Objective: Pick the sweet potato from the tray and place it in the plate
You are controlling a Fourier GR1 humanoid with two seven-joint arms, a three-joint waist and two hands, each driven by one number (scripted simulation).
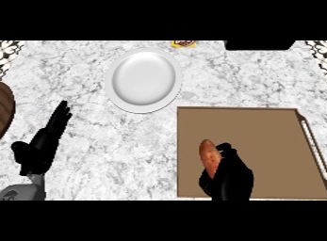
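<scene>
Curling black fingers [225,153] of the right hand [228,181] round the oblong orange sweet potato [208,155] on the flat brown tray [263,141]

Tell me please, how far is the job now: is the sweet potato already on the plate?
Not yet. Done: the right robot hand has closed around the sweet potato. In hand: the sweet potato is over the tray, not moved away. Left: carrying it to the white plate, which holds nothing. The left robot hand rests open at the left.

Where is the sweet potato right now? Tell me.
In the head view the sweet potato is over the tray's left part, held by the right hand, below and right of the plate.
</scene>
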